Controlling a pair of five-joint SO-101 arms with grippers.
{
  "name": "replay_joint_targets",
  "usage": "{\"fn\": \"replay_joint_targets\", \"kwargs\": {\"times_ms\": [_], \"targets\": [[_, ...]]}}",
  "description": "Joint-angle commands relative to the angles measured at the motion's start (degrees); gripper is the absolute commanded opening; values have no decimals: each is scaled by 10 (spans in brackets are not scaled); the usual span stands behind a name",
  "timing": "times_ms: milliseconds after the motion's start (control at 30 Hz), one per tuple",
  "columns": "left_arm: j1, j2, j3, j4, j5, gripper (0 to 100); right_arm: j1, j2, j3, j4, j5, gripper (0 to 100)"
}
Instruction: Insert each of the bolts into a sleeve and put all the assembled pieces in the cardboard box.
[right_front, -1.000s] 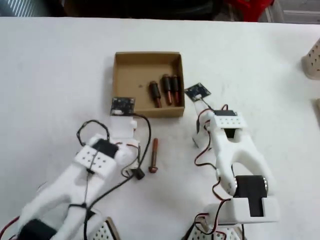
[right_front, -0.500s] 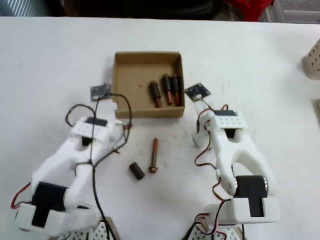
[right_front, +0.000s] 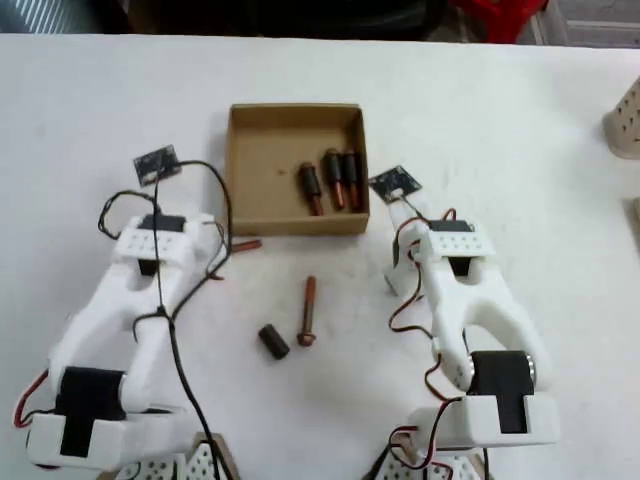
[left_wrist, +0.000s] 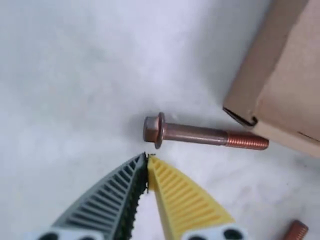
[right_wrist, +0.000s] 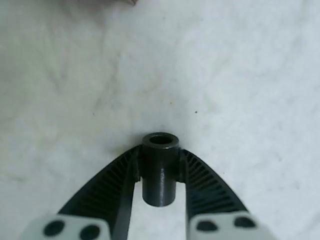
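In the high view, the open brown cardboard box (right_front: 265, 160) sits toward the far middle of the white surface (right_front: 520, 120). Three assembled pieces (right_front: 333, 178), copper bolts seated in black sleeves, lie side by side in its right half. On the near side of the box, a loose copper-coloured flanged bolt (right_front: 308, 308) lies on the surface. A short black cylindrical sleeve (right_front: 273, 341) lies just beside its head, not touching it. A second copper bolt (right_front: 243, 244) pokes out beside your left arm (right_front: 135, 290), close to the box's front left corner. Your right arm (right_front: 465, 290) stands to the right of the box.

In the left wrist view, your left gripper (left_wrist: 146, 159) has its grey and yellow fingers (left_wrist: 185, 200) clenched together on nothing. The second copper bolt (left_wrist: 200, 134) lies flat on the surface just past their tips, its threaded end near the box's corner (left_wrist: 280, 75).

In the right wrist view, your right gripper (right_wrist: 160, 152) has its black fingers (right_wrist: 205, 185) grasping a black tubular sleeve (right_wrist: 160, 180). The sleeve's open bore faces away from the fingers, above the surface.
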Motion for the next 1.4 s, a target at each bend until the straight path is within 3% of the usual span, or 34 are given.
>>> {"fn": "replay_joint_targets", "kwargs": {"times_ms": [0,167,600,767,1000,1367], "targets": [[25,-29,-12,4,18,146,8,0,-13,-4,7,17],[51,-29,-14,13,72,295,8,0,-13,-4,7,17],[37,-26,-10,-25,77,256,7,0,-13,-2,31,17],[21,32,-21,-51,103,256,5,-4,-5,-5,33,17],[14,123,-86,-39,114,256,5,-4,-4,-5,34,17],[-28,103,-88,-40,139,254,4,-5,-4,-5,35,17]]}}
